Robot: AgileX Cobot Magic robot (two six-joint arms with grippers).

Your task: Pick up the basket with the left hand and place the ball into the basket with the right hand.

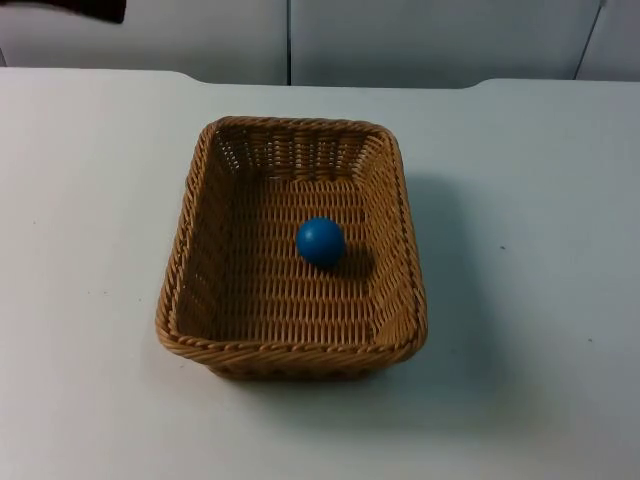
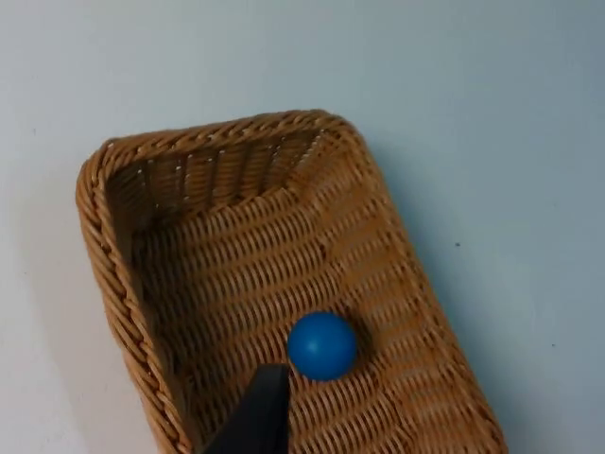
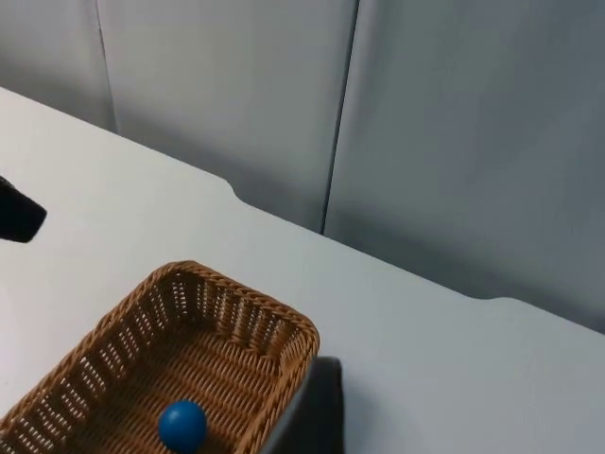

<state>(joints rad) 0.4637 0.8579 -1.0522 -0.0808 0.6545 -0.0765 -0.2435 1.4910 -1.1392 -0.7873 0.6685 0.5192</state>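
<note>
one brown rectangular woven wicker basket (image 1: 290, 345) sits on your white table top (image 1: 80, 250), its near rim closest to you. inside it, on the woven floor, rests the small blue ball (image 1: 320, 241). your left gripper (image 2: 250, 426) hangs away from the basket; your right gripper (image 3: 312, 416) is clear of the basket too. you cannot tell either's finger state. beyond stands the grey partition wall (image 1: 400, 40).

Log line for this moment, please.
blue ball: inside wicker basket | basket: resting on white table, not held | stage: ball placed
</note>
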